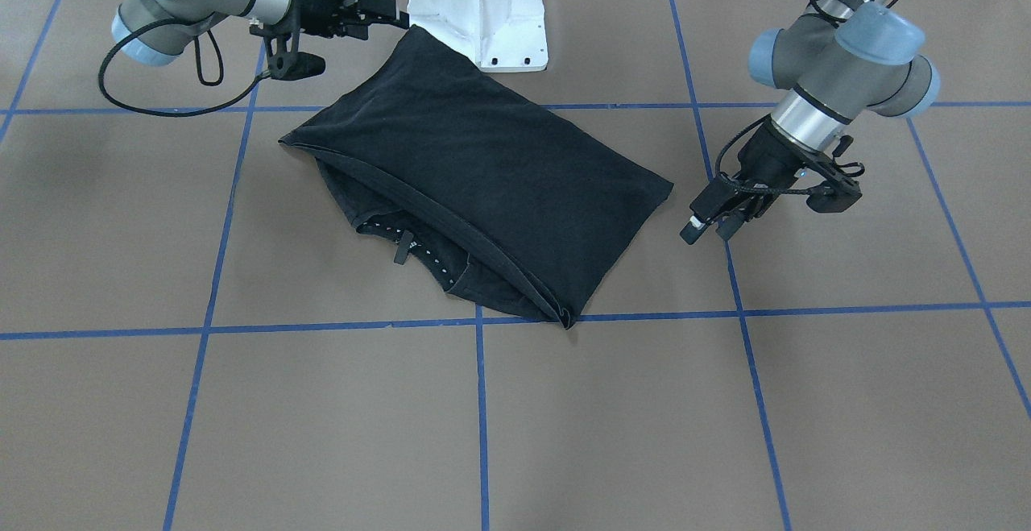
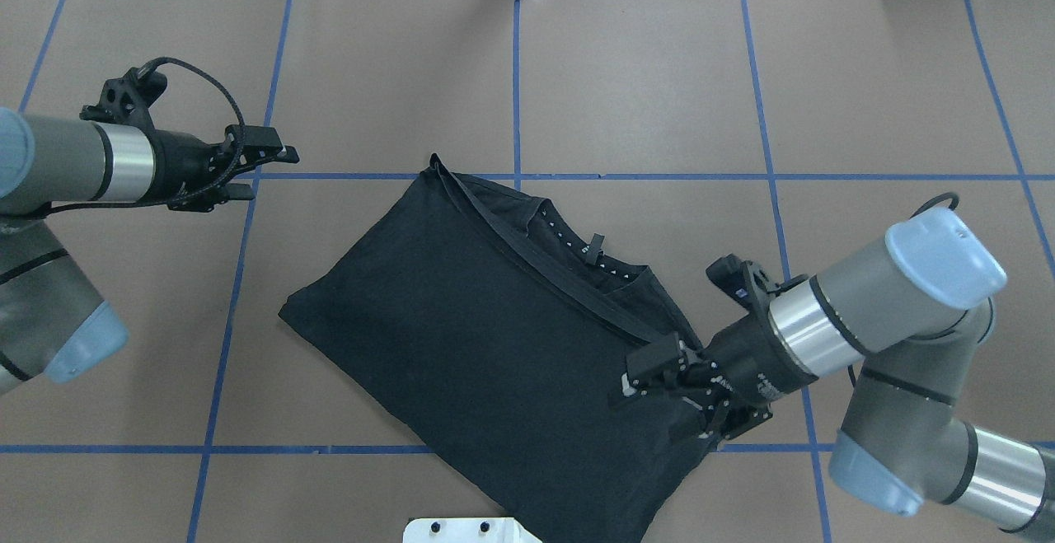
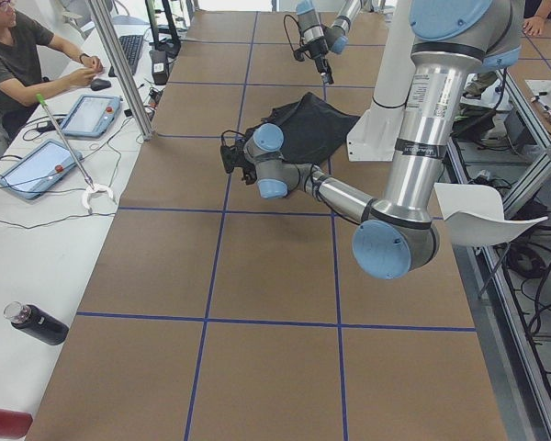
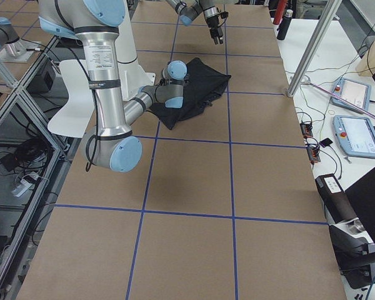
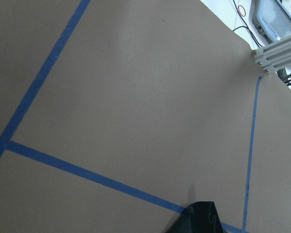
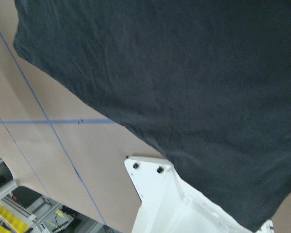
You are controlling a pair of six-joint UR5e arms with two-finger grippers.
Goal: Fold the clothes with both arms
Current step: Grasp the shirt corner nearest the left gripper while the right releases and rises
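Black T-shirt (image 1: pixel 483 168) — folded double, slightly rumpled, collar (image 1: pixel 403 234) peeking out.

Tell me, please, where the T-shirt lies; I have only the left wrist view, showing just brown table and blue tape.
Observer: The black T-shirt lies folded at mid-table, apart from the left tool.
Operator: Is the right arm holding it?
Observer: No, the right tool is open above it.
Operator: Does the graphic show?
Observer: No; only plain black cloth shows, with the collar on the edge away from the robot.
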